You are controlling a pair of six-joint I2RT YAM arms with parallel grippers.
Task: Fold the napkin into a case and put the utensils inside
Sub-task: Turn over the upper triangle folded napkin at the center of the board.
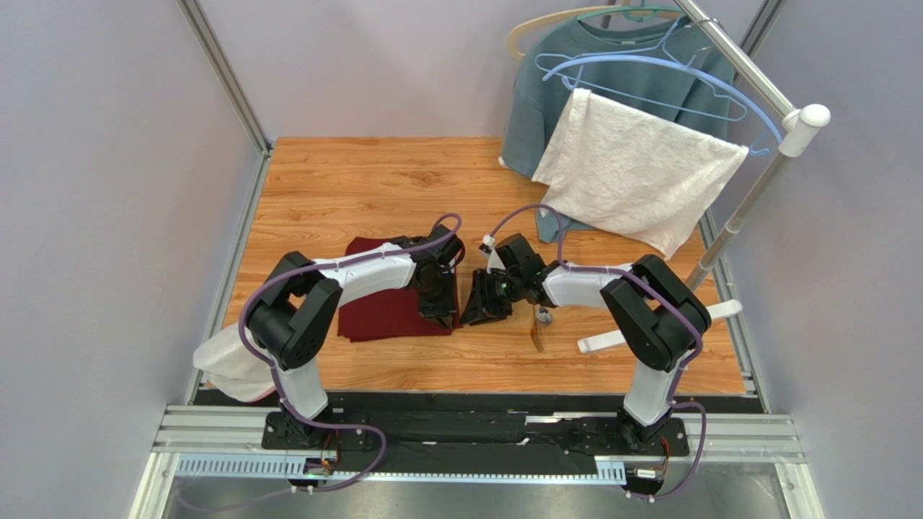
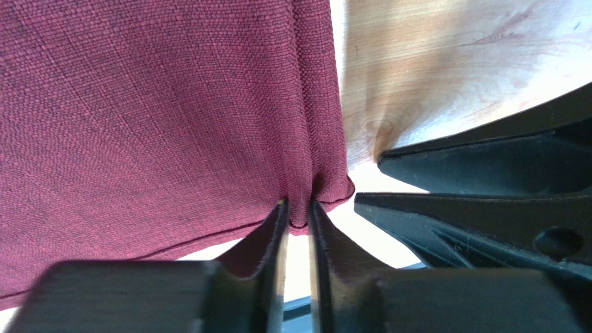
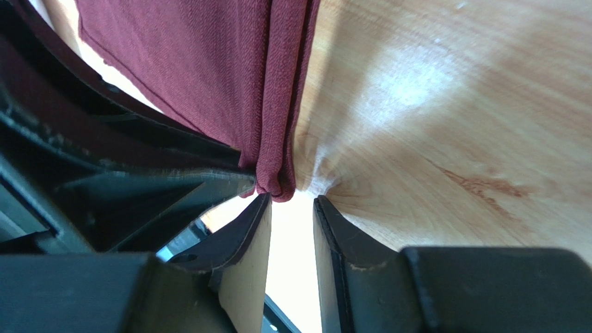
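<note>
The maroon napkin (image 1: 379, 308) lies folded on the wooden table (image 1: 358, 178), left of centre. My left gripper (image 1: 439, 311) is at its right edge, shut on a pinched corner of the napkin (image 2: 174, 104), with cloth bunched between the jaws (image 2: 297, 206). My right gripper (image 1: 484, 303) faces it from the right, open and empty (image 3: 292, 200). The napkin's folded edge (image 3: 278, 166) sits just beyond its left fingertip. The silver spoon (image 1: 544, 317) and the golden-brown fork-like piece (image 1: 535, 337) lie on the table under the right arm.
A white textured towel (image 1: 639, 168) and a grey-blue sweatshirt (image 1: 542, 92) hang on a rack at the back right, its pole (image 1: 748, 200) beside the table. A white cloth (image 1: 233, 368) lies at the near left corner. A white bar (image 1: 650, 330) lies near right.
</note>
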